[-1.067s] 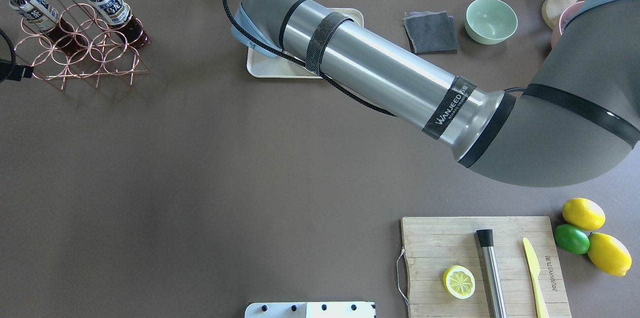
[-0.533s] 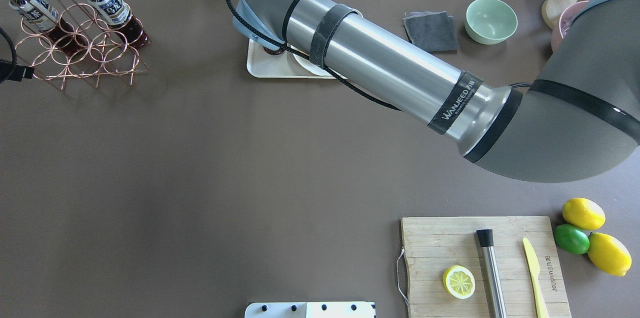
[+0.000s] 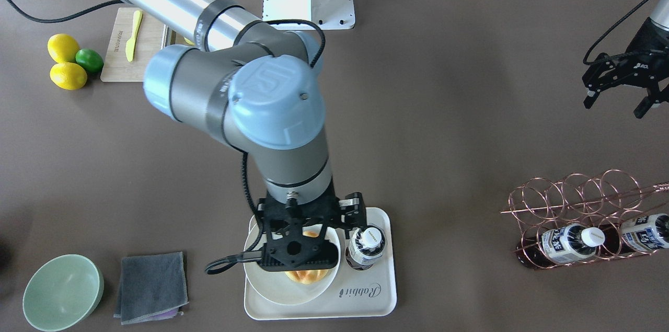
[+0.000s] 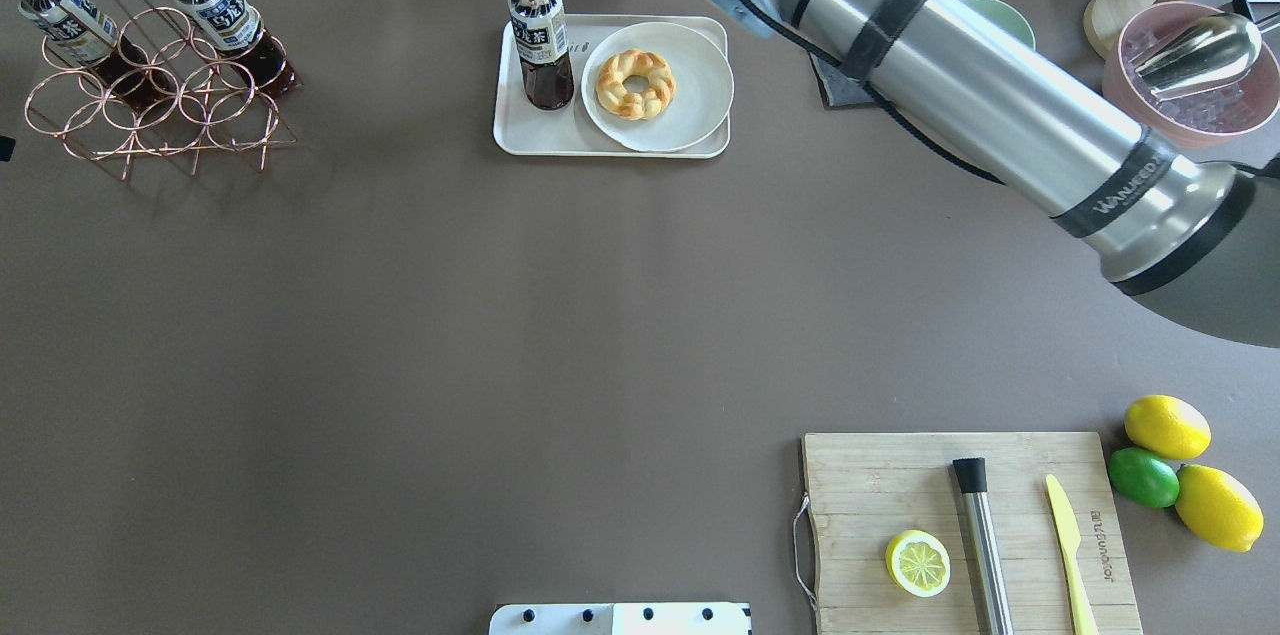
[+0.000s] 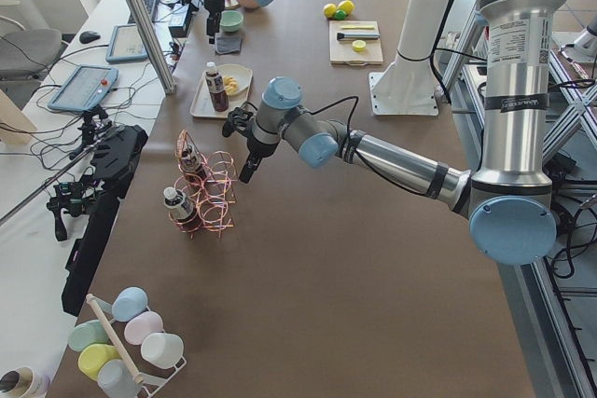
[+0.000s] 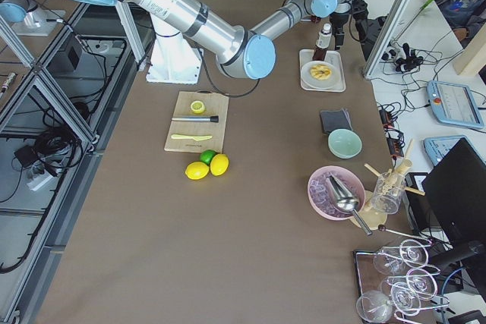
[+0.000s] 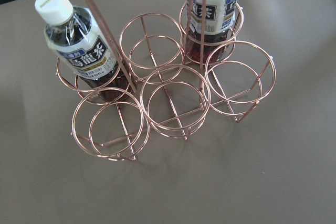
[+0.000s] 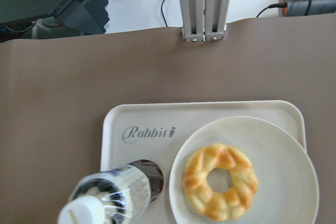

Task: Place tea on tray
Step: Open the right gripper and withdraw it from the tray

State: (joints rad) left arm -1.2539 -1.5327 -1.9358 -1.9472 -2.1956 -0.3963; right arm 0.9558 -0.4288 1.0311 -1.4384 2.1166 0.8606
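1. Tea (image 4: 540, 40) stands upright on the tray (image 4: 520, 140), in the 10 o'clock corner as the overhead view shows it, with its white cap on.
2. A round white plate (image 4: 690, 105) sits just beside the tea at 3 o'clock. It carries a ring doughnut (image 4: 635, 84) and fills the rest of the tray.
3. In the front-facing view the right gripper (image 3: 299, 261) hangs above the plate, at 9 o'clock of the tea and near its cap. The tea stands free of it, and its fingers are apart.
4. In the same view the left gripper (image 3: 619, 89) hovers over bare table, with its fingers spread and nothing between them.
5. Seen from overhead, a copper wire rack (image 4: 150, 115) stands well apart from the tray at 9 o'clock. A second bottle (image 4: 215, 10) and a third bottle (image 4: 60, 15) lean in it.
6. A wooden cutting board (image 4: 870, 515) lies far away at 5 o'clock of the tray, and half a lemon (image 4: 918, 563) is on it.
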